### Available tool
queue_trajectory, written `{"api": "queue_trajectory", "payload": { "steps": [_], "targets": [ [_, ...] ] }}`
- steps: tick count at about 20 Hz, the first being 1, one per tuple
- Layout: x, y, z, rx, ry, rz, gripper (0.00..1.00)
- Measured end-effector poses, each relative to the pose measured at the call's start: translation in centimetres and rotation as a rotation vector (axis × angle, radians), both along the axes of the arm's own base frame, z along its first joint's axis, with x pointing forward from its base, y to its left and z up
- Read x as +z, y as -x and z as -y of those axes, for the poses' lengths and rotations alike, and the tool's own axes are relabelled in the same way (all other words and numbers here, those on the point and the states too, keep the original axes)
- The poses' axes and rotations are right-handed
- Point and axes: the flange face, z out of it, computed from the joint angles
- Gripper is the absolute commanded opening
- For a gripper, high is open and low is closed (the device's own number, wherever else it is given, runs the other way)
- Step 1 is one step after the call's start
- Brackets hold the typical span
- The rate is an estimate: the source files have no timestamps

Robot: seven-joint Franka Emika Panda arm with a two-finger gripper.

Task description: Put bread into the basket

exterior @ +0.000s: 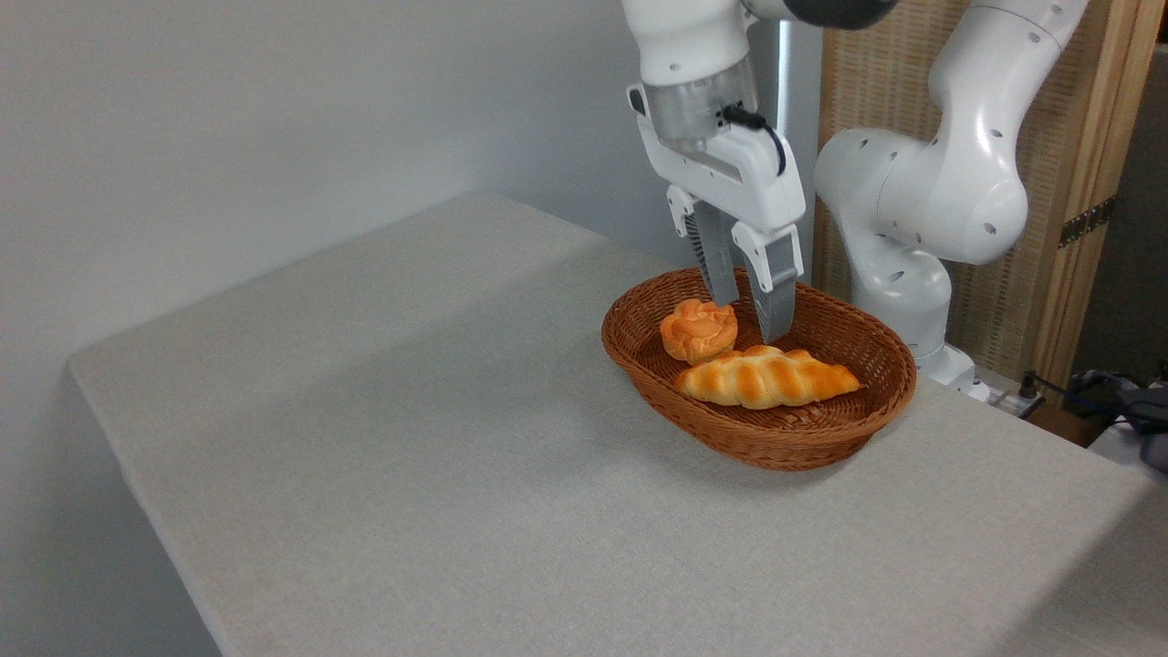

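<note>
The bread (768, 378), a long braided golden loaf, lies flat inside the basket (730, 438) along its near side. The basket is an oval reddish-brown wicker one on the right part of the table. My gripper (750, 318) hangs just above the loaf, open, with nothing between its fingers. It does not touch the bread.
A small round orange bun (698, 329) sits in the basket's left end, beside the loaf. The robot's white base (899, 274) stands behind the basket. The grey cloth-covered table (411, 456) stretches to the left and front. Its right edge lies close to the basket.
</note>
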Motion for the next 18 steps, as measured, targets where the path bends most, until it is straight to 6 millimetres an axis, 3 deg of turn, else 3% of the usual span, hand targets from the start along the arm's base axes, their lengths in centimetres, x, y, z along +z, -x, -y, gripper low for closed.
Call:
{"api": "queue_trajectory", "payload": {
  "steps": [3, 7, 13, 18],
  "targets": [
    [1.6, -0.8, 0.0, 0.005, 0.003, 0.030, 1.00],
    [4.2, -3.4, 0.6, 0.040, 0.041, 0.064, 1.00],
    [10.0, -10.1, 2.3, 0.165, 0.116, 0.147, 1.00],
    [11.6, -16.6, 3.3, 0.248, 0.127, 0.164, 1.00]
  ]
}}
